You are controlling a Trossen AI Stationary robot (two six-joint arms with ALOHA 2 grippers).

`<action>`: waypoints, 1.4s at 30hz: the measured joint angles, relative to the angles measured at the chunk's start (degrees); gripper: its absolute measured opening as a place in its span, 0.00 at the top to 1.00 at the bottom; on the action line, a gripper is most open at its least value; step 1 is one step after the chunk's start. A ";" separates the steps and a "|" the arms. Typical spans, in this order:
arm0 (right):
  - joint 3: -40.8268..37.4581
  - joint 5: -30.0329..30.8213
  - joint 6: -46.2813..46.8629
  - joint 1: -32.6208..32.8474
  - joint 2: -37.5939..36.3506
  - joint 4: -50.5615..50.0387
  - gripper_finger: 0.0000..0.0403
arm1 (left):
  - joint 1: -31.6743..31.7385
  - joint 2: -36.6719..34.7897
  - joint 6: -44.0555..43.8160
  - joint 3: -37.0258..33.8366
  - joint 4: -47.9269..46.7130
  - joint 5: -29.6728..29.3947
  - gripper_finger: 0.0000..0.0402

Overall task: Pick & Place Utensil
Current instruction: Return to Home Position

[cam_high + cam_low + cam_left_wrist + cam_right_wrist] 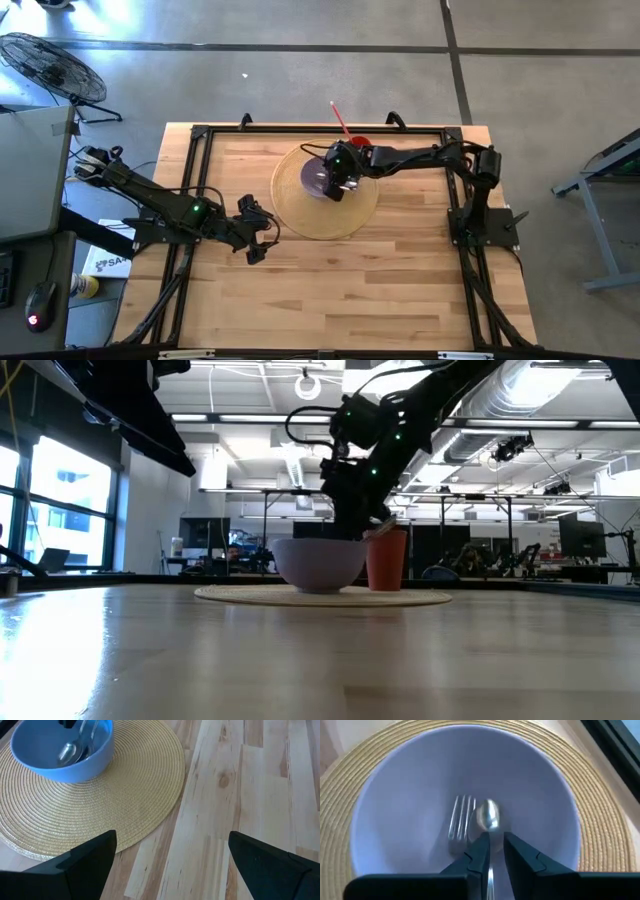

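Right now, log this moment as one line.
right claw: open, over violet bowl | fork, spoon: in bowl | straw: in orange cup | left claw: open, beside placemat

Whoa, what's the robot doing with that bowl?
The right gripper hangs over the bowl, its fingers slightly apart on either side of the spoon handle. The spoon lies in the bowl next to the fork. The bowl sits on a round mat, with an orange cup holding a straw beside it. The left gripper hovers open over the table near the mat.
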 joint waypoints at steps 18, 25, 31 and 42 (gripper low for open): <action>0.00 -2.33 -0.25 1.72 -3.26 0.84 0.88 | 0.00 0.00 0.01 0.00 -0.03 0.00 0.06; -1.62 0.53 -0.86 8.74 -15.79 -2.71 0.92 | 0.00 0.00 0.00 0.00 -0.01 0.00 0.06; -10.65 5.46 1.49 18.33 -30.46 0.24 0.96 | -0.01 0.01 0.01 0.00 -0.03 0.54 0.06; -33.93 9.41 9.25 28.41 -58.18 7.35 1.00 | -0.02 0.01 0.00 0.00 -0.04 1.36 0.06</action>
